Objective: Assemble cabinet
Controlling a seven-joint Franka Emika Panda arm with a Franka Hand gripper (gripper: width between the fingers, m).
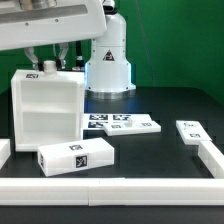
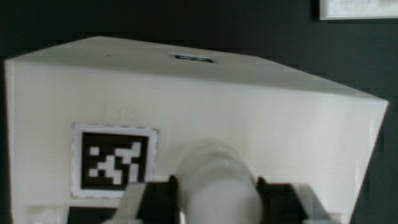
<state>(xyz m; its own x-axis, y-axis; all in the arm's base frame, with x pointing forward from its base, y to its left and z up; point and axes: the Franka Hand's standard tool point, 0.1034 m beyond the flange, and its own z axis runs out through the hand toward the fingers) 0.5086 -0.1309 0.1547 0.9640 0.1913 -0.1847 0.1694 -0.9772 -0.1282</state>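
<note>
Black table (image 1: 160, 105), green backdrop. Hand (image 1: 55, 66) points straight down, clamped on the small round white knob (image 2: 217, 180) atop the large hollow white plastic cabinet (image 1: 47, 90), upright at 9 o'clock in the exterior view. Long white tagged block (image 1: 77, 156) lies near it at 5 o'clock.

No words, brands or numbers can be read. Apart from a triangular warning sticker on the arm's base, the only signs are square black-and-white marker tags (image 2: 116, 158). One is on the cabinet (image 1: 45, 105) top and one on its face. Two are on the long white block (image 1: 77, 156), several are on the marker board (image 1: 122, 123), and one is on the small white part (image 1: 192, 131).
</note>
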